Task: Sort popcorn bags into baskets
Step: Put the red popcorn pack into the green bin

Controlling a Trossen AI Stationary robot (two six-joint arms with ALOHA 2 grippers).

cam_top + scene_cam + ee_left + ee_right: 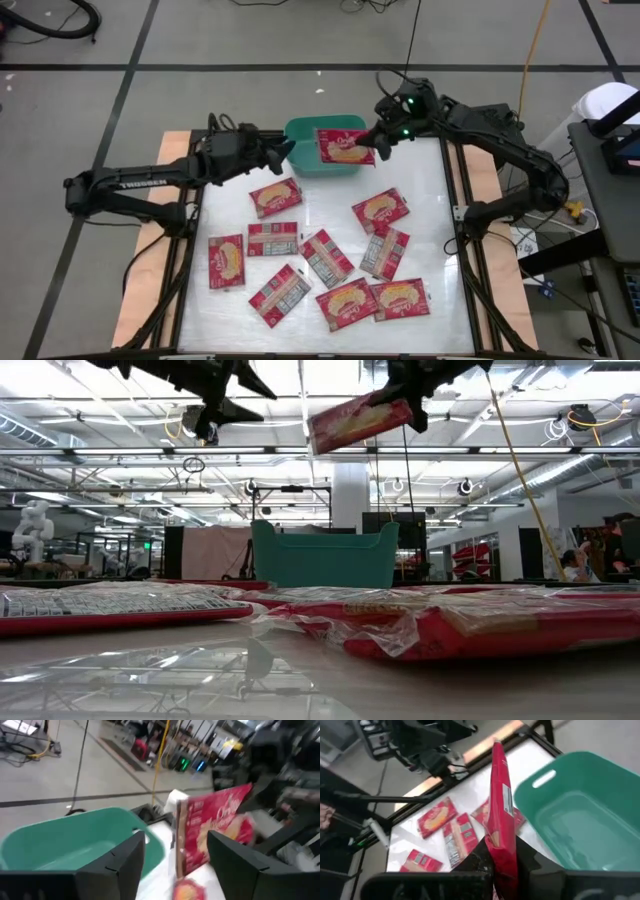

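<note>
A teal basket (318, 165) stands at the far middle of the table. Over its right half hangs a red popcorn bag (345, 147), held on edge with my right gripper (378, 143) shut on it. In the right wrist view that bag (500, 805) rises between my fingers beside the basket (580, 815), which has nothing in it. My left gripper (283, 152) hovers at the basket's left rim, open and holding nothing. Its wrist view shows the basket (75, 840) and the held bag (215, 827) beyond the fingers. Several more bags (326, 257) lie flat on the table.
Loose bags spread from the table's middle (275, 196) to its near edge (346, 303), some picture side up, some printed panel up. In the low view a bag (450, 625) lies close to the camera. Wooden table rims (175, 150) flank the white surface.
</note>
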